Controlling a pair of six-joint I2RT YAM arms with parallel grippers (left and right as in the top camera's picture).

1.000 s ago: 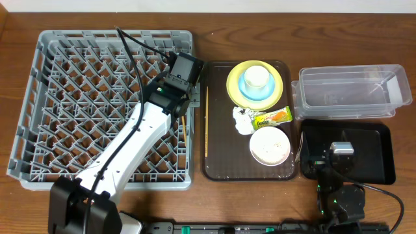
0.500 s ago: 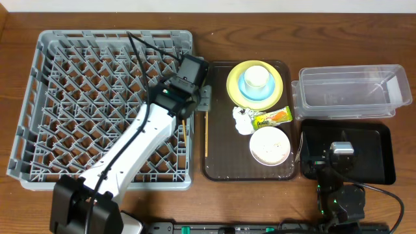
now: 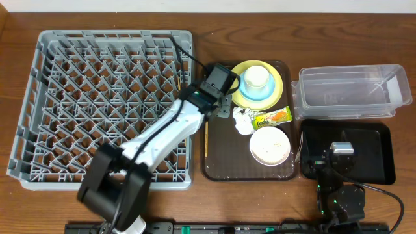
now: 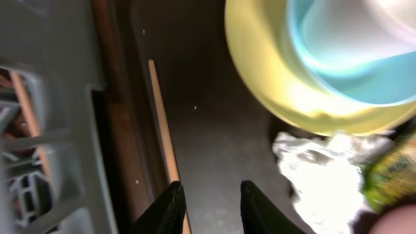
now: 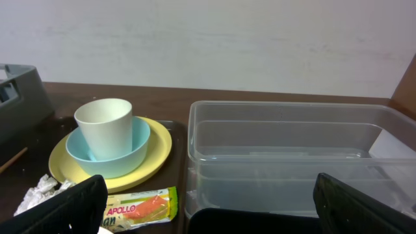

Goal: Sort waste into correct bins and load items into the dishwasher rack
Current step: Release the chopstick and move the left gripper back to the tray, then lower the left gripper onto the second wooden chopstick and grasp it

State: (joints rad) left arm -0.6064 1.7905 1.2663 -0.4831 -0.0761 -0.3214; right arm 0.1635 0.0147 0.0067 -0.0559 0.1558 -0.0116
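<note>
Rack (image 3: 97, 97) fills the left; the brown tray (image 3: 221, 162) just beside it carries the chopstick (image 4: 164, 133) along its left wall. Left gripper (image 4: 213, 205), narrowly parted and empty, hovers over it; right gripper (image 5: 211, 213) gapes wide. Light, stiff, prone to roll: pinch mid-length.

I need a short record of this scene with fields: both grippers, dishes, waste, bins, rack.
left gripper: open, over the brown tray, beside a chopstick
right gripper: open, holding nothing
dishes: white cup in blue bowl on yellow plate; white bowl apart
waste: tissue and wrapper, on the brown tray
bins: clear tub and black tray, no waste seen inside
rack: no plate or bowl inside
</note>
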